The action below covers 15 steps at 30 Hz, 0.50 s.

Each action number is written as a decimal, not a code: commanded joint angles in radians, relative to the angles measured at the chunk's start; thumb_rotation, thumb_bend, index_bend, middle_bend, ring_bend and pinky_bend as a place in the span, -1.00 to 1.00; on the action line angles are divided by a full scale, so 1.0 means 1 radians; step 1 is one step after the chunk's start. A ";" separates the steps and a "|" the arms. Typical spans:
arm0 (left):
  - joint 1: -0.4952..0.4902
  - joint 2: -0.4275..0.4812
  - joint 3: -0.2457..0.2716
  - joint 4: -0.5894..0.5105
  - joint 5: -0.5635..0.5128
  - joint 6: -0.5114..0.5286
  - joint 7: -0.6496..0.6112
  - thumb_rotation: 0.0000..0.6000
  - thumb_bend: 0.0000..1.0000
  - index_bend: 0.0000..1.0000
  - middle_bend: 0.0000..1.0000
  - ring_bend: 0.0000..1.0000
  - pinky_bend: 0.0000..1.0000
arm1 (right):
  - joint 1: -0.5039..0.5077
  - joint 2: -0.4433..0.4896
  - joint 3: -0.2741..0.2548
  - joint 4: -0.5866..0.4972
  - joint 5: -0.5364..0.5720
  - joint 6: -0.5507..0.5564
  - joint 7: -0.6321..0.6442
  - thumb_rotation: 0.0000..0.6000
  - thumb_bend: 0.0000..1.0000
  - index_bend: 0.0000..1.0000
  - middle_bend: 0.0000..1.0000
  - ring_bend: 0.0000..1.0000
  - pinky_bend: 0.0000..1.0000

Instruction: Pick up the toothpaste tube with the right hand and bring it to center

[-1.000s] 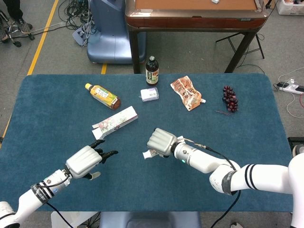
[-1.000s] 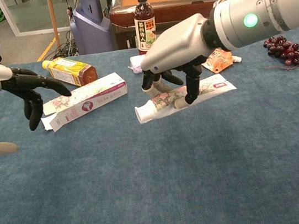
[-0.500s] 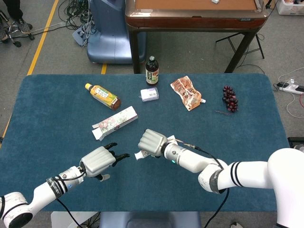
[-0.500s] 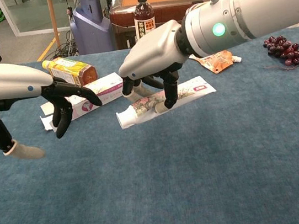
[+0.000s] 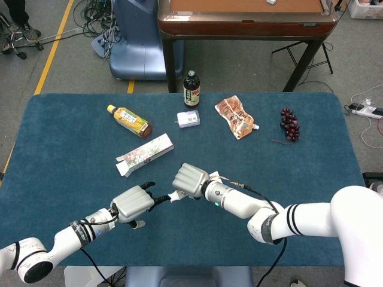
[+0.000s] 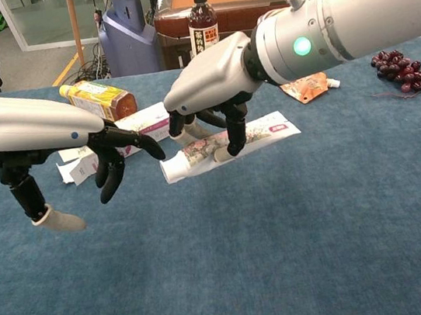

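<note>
My right hand (image 6: pixel 205 88) (image 5: pixel 190 179) grips the white toothpaste tube (image 6: pixel 228 145) and holds it level just above the blue cloth, near the table's middle. The tube's capped end (image 5: pixel 177 195) points toward my left side. My left hand (image 6: pixel 42 134) (image 5: pixel 133 203) hovers open right beside that end, its dark fingers (image 6: pixel 125 138) spread and reaching close to the cap without touching it, as far as I can tell. In the head view the right hand hides most of the tube.
A toothpaste carton (image 5: pixel 145 154) lies behind the hands. Further back are a yellow tea bottle (image 5: pixel 129 120), a dark bottle (image 5: pixel 191 89), a small white pack (image 5: pixel 188 118), an orange pouch (image 5: pixel 236 117) and grapes (image 5: pixel 289 124). A wooden table (image 5: pixel 245 18) stands beyond the cloth.
The right hand carried the tube leftward toward the centre. The left hand moved right and inward, closing the gap to the tube's capped end.
</note>
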<state>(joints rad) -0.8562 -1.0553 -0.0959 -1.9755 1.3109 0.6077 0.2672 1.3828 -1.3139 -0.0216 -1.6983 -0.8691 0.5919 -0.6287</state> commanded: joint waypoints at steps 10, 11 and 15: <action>-0.037 -0.022 0.022 0.014 -0.053 0.005 0.033 1.00 -0.56 -0.84 -0.06 -0.22 -0.91 | 0.002 -0.001 -0.013 -0.003 -0.013 0.009 0.027 1.00 0.79 0.40 0.29 0.08 -0.35; -0.039 -0.023 0.025 0.014 -0.056 0.006 0.034 1.00 -0.56 -0.84 -0.06 -0.22 -0.91 | 0.002 -0.001 -0.015 -0.003 -0.013 0.010 0.027 1.00 0.79 0.40 0.29 0.08 -0.35; -0.046 -0.028 0.034 0.018 -0.065 0.010 0.043 1.00 -0.56 -0.84 -0.06 -0.22 -0.91 | 0.002 -0.001 -0.018 -0.004 -0.016 0.011 0.034 1.00 0.79 0.40 0.29 0.08 -0.35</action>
<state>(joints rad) -0.9014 -1.0833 -0.0623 -1.9581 1.2467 0.6175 0.3097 1.3843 -1.3151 -0.0390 -1.7021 -0.8848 0.6020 -0.5949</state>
